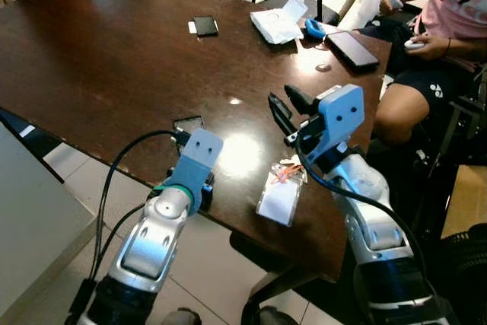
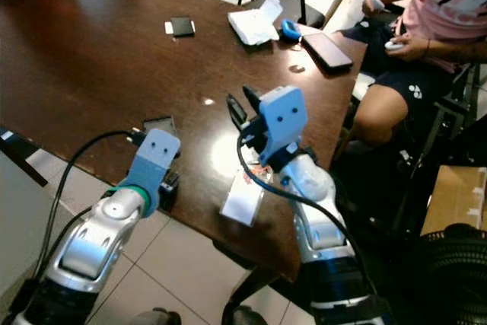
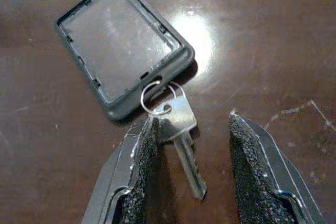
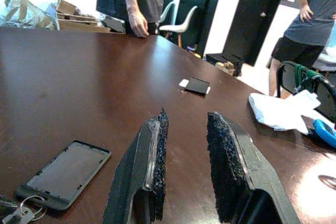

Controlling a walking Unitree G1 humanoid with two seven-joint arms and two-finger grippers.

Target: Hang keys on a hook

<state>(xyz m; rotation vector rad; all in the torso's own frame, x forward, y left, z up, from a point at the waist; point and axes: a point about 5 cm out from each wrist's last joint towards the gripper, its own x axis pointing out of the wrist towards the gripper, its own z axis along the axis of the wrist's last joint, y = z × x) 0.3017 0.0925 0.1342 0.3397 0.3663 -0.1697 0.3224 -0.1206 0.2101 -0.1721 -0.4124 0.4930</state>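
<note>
Nearby, left claw [image 3: 191,169] agape astride key [image 3: 182,129] beside dark case [image 3: 123,45]; right claw [image 4: 186,161] parted aloft

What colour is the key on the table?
Silver key, on a silver ring; clearest in the left wrist view.

— What lies on the brown table [image 1: 99,58]?
— A small black card [image 1: 205,26], crumpled white paper [image 1: 278,23], a phone [image 1: 351,49] and a plastic badge sleeve [image 1: 280,197] at the near edge.
— Anyone nearby?
— A seated person in a pink shirt [image 1: 456,7].
</note>
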